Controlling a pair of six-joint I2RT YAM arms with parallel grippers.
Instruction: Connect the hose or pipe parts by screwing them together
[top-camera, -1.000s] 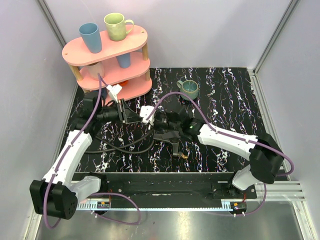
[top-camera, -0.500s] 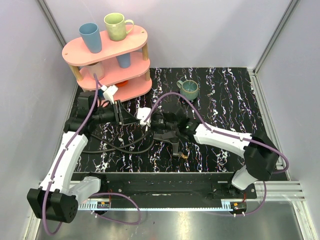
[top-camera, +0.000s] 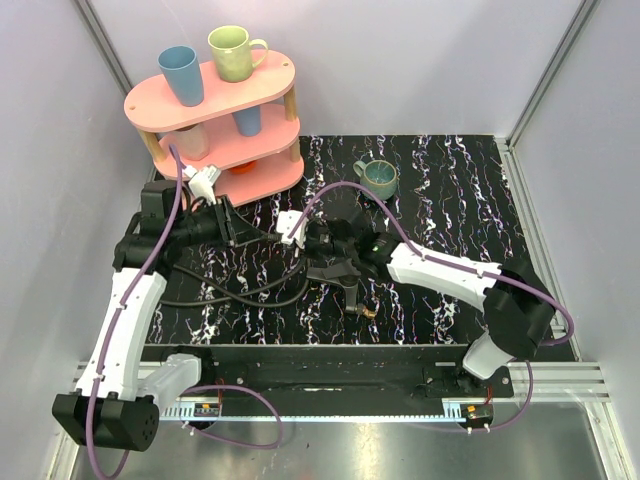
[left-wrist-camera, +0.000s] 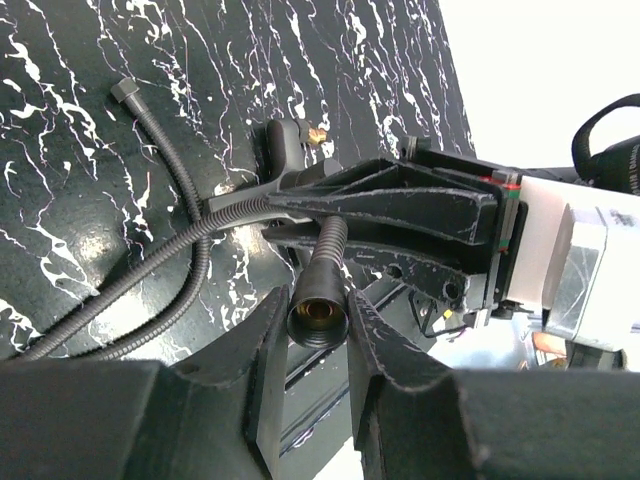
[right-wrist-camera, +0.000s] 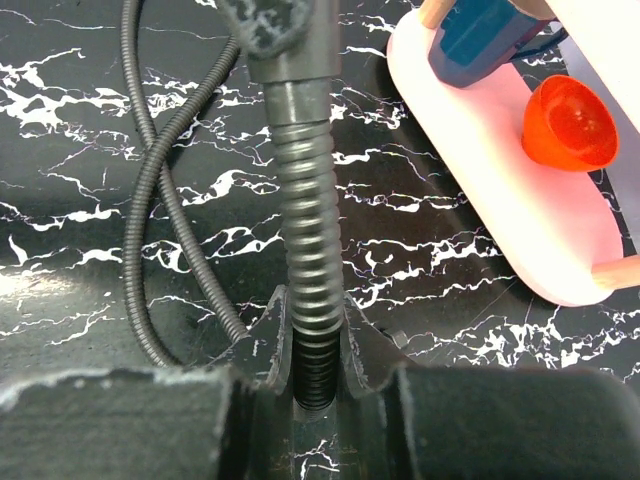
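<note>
My left gripper pinches the brass-lined end of a ribbed dark grey flexible hose. My right gripper clamps its shaft, stretched just above the black marbled mat.

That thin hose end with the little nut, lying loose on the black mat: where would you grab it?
Probably on the thin hose just behind its nut, coming straight down with the fingers across it. It lies flat on the mat, and that grip leaves the nut free to turn.
</note>
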